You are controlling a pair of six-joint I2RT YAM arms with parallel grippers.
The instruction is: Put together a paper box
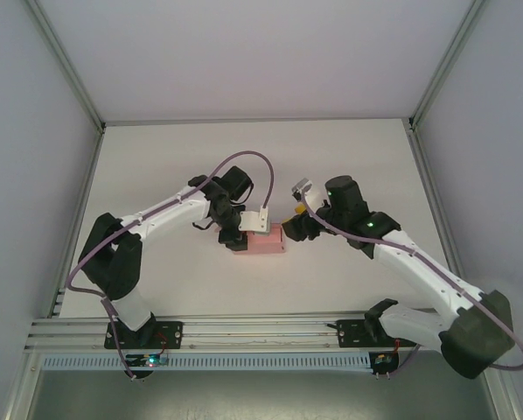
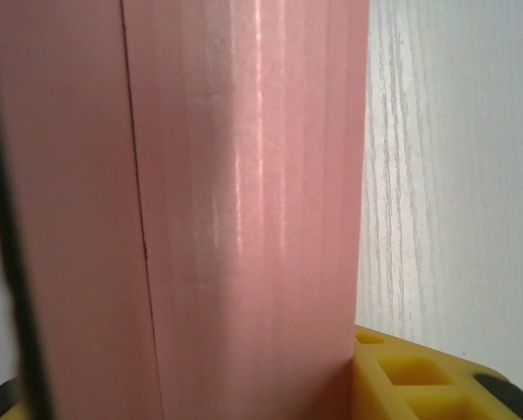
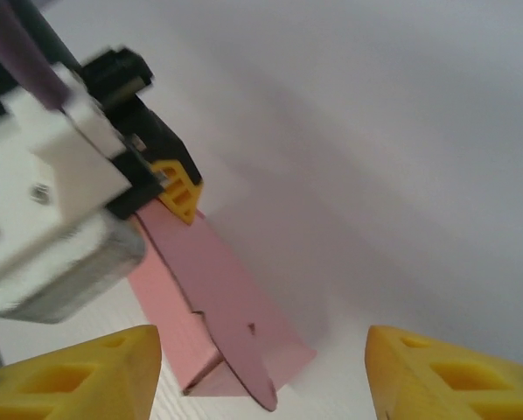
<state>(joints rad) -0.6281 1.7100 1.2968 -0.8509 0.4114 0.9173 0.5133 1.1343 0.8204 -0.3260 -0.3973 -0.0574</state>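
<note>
We find the paper box (image 1: 261, 241) lying in the middle of the table (image 1: 244, 157), its long axis running left to right between our arms. Our left gripper (image 1: 234, 236) looks clamped on its left end, the pink wall against the pads (image 2: 410, 376). Our right gripper (image 1: 294, 229) sits just off the right end, its fingertips (image 3: 95, 367) spread wide and empty. The loose rounded flap (image 3: 248, 367) lies straight ahead between them, so we judge the right arm the nearer one to fold it.

We log the paper box (image 1: 260, 242) as plain pink, with faint lengthwise stripes of sheen. Table (image 2: 454, 175) white, fine grey wood grain. Right gripper (image 3: 263, 337) has yellow fingers (image 3: 95, 367). Left arm (image 1: 170, 210) white with black joints; its cable (image 1: 246, 154) purple. We see a green light (image 1: 369, 225) on the right arm (image 1: 419, 262).
</note>
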